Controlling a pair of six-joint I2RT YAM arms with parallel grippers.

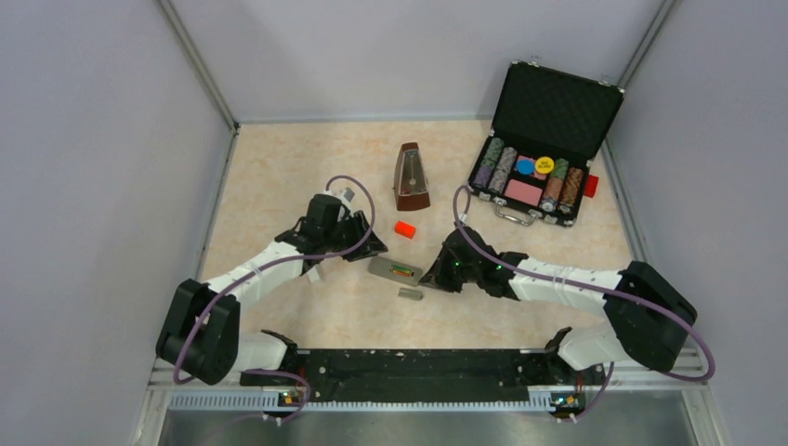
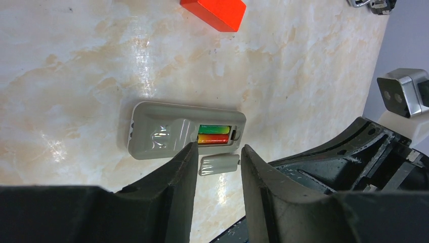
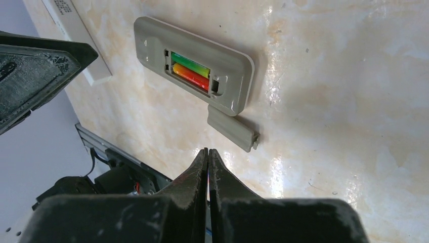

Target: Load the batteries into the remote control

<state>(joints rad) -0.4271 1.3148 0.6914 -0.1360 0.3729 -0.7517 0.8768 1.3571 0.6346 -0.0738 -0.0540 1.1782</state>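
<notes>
Sitting in remote control (image 3: 232, 76): batteries (image 3: 190, 72); left gripper (image 2: 218, 149) parted, empty; right gripper (image 3: 208, 152) closed, empty.

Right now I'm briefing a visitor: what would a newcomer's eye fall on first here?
The grey remote lies in the middle, with green and red-orange batteries bright in its open recess and its cover loose beside it. At the far right, an open black case shows colourful chips.
</notes>
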